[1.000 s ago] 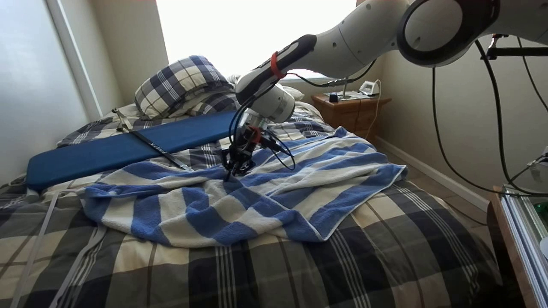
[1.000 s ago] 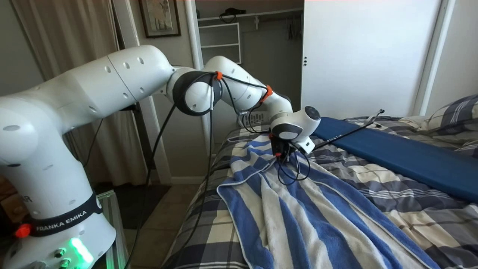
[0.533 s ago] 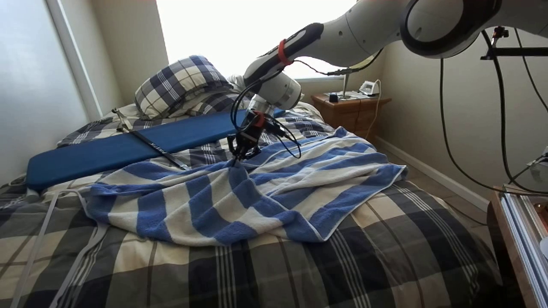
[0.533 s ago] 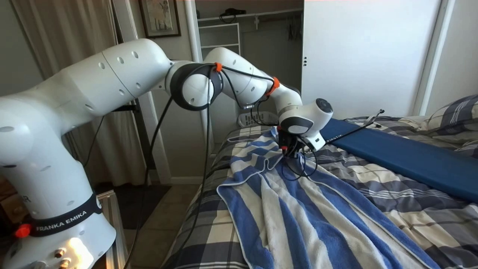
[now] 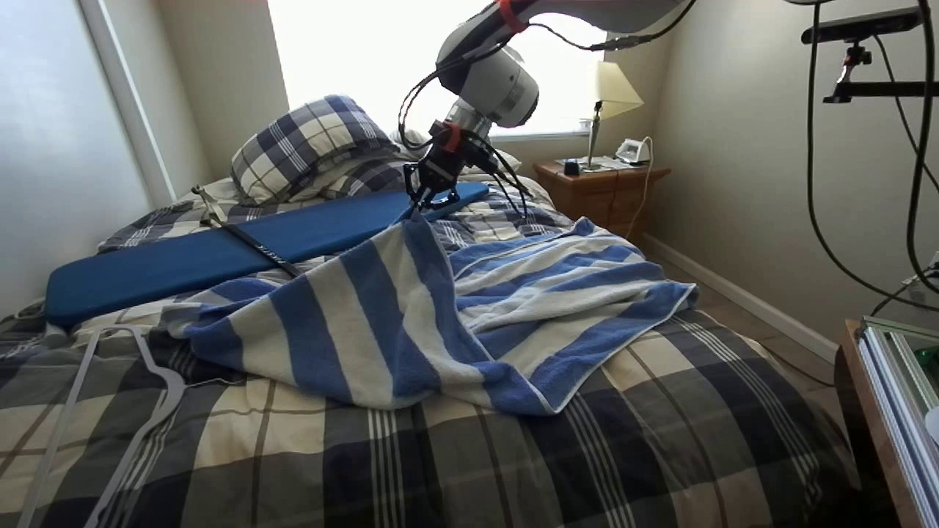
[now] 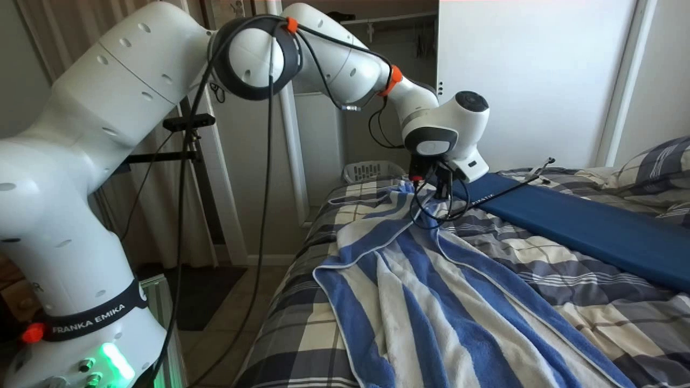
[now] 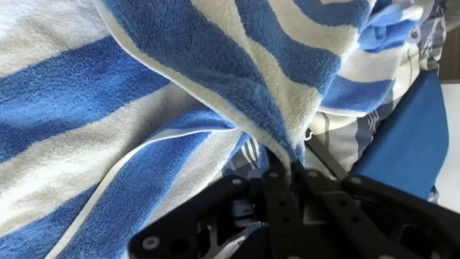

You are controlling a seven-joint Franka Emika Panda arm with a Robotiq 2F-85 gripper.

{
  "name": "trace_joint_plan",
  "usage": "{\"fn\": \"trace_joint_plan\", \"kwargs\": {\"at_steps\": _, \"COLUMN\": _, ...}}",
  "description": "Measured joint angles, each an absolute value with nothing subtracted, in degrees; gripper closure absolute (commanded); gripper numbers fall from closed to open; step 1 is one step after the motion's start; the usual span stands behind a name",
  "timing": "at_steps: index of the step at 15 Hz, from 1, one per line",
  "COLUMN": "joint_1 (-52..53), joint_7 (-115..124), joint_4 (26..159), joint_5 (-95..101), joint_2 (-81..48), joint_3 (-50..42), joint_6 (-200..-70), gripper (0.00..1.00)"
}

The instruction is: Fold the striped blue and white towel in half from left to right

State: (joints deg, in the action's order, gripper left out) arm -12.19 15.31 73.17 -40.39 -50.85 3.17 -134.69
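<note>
- Pinching a gathered bit of the striped towel (image 5: 345,293), the tool (image 5: 416,208) hangs above the bed (image 5: 469,469), its fingers (image 7: 278,190) pressed together with the cloth caught between them.
- Straight below the tool, in an exterior view, the towel rises off the bed to a tent-like peak; in the wrist view its white hem (image 7: 201,92) runs right in at the fingertips.
- Below the tool and off to its right there, more of the towel lies wrinkled on the bed.
- Behind the tool and stretching off to its left, I see a long blue board (image 5: 337,224) with a black stick (image 5: 253,245) slanting over it.
- Farther back to the tool's left, a plaid pillow (image 5: 312,147) leans up.
- Well off to the tool's right, a lamp (image 5: 616,88) stands on a wooden nightstand (image 5: 583,194).
- Past the tool, in an exterior view, sits a white basket (image 6: 372,172).
</note>
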Motion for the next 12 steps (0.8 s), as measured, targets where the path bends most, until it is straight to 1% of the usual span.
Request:
{"fn": "trace_joint_plan", "kwargs": {"at_steps": 6, "joint_1": -11.68, "joint_7": 17.39, "joint_4": 87.94, "joint_5": -47.80, "joint_2": -40.46, "joint_3": 2.67, "joint_6": -152.05, "gripper": 0.99}}
{"fn": "trace_joint_plan", "kwargs": {"at_steps": 12, "joint_1": -9.49, "joint_7": 22.27, "joint_4": 104.78, "joint_5": -53.83, "joint_2": -30.93, "joint_3": -0.19, "joint_6": -168.04, "gripper": 0.99}}
